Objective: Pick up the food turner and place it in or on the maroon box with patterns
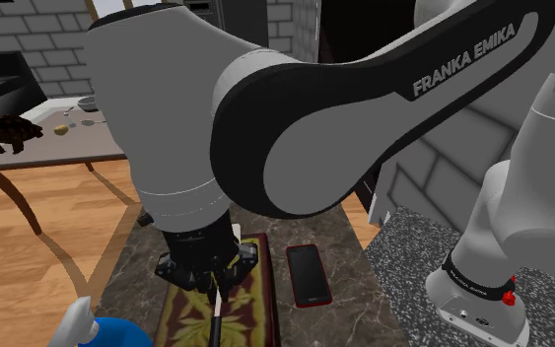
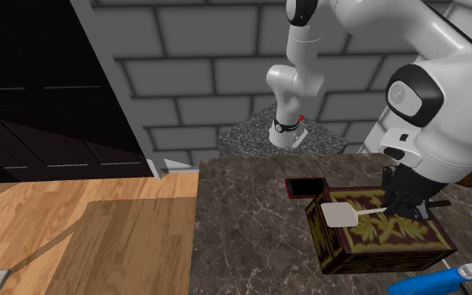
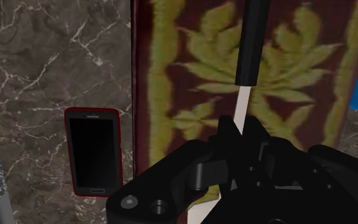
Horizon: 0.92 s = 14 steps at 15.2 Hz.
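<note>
The gripper (image 2: 397, 205) is clamped on the food turner (image 2: 343, 215) just over the maroon box (image 2: 393, 235), lying 9-to-3 o'clock along it in the second exterior view, so I'd guess straight down.

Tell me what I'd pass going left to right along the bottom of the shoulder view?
blue container with a white top → maroon box with gold leaf patterns → red-edged black phone → grey speckled stand. The black-handled food turner overlaps the box, so it's skipped.

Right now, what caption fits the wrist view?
Black gripper clasps the food turner over the maroon patterned box; a red phone lies beside.
</note>
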Each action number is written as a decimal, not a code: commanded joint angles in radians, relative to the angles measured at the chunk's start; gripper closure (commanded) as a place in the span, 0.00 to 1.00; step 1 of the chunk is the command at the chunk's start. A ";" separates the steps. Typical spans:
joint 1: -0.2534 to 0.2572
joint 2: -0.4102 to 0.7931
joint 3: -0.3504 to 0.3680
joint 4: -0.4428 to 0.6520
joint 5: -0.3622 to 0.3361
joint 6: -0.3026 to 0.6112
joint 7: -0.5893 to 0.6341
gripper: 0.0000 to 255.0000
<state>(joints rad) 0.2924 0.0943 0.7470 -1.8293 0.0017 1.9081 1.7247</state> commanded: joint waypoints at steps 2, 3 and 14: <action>0.000 0.001 0.000 -0.001 -0.001 0.001 0.001 1.00; 0.000 0.001 0.000 -0.001 -0.001 0.001 0.001 1.00; -0.004 -0.012 -0.001 0.088 0.009 -0.097 -0.006 0.00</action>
<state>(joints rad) 0.2898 0.0837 0.7468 -1.7717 0.0094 1.8437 1.7209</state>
